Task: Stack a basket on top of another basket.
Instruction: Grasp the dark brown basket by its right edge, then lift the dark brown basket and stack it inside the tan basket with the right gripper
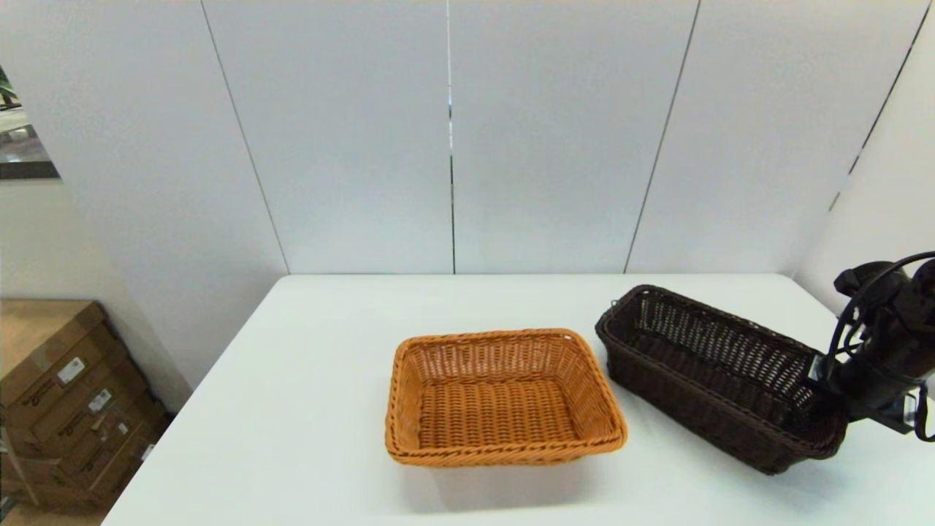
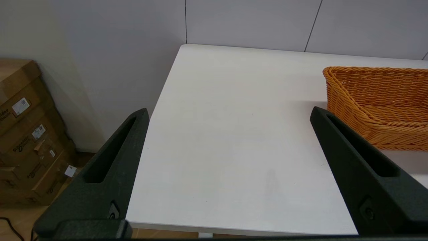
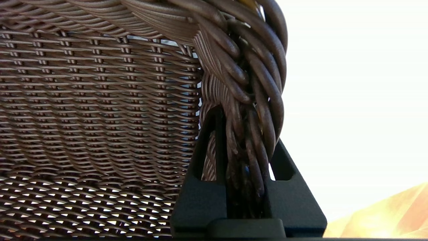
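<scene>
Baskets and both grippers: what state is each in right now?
Dark brown basket: on the table, gripped at its right-end rim, not stacked.
Orange basket: upright on the table, empty.
Right gripper: shut on the dark basket's braided rim.
Left gripper: open, holding nothing, in front of the table's left part.

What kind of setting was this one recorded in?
Probably a lab or test room: a plain white table against bare panelled walls, with stacked cardboard boxes on the floor beside it.
</scene>
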Available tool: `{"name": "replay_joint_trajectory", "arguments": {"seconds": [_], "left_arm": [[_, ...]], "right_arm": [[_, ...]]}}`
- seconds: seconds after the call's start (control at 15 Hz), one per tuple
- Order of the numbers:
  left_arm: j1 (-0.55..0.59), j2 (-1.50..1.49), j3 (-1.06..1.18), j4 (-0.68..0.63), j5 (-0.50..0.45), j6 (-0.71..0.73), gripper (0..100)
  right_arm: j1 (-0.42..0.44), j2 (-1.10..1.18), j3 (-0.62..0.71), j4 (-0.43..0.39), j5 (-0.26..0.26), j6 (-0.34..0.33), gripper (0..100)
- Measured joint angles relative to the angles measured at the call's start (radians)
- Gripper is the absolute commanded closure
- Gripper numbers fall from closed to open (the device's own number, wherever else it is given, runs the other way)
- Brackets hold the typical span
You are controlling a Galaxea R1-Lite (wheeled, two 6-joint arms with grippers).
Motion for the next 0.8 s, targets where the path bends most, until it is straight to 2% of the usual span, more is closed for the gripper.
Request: {"name": "replay_joint_trajectory", "arguments": {"seconds": [0.27, 0.47, 0.8], "left_arm": [[0.0, 0.0, 0.0, 0.0, 0.0, 0.0, 0], [0.0, 0.0, 0.0, 0.0, 0.0, 0.0, 0], [0.0, 0.0, 0.0, 0.0, 0.0, 0.0, 0]], "right_arm": [[-0.007, -0.022, -0.02, 0.007, 0.046, 0.0, 100], [-0.019, -0.09, -0.046, 0.008, 0.113, -0.001, 100], [-0.043, -0.17, -0.081, 0.012, 0.124, 0.0, 100]]}}
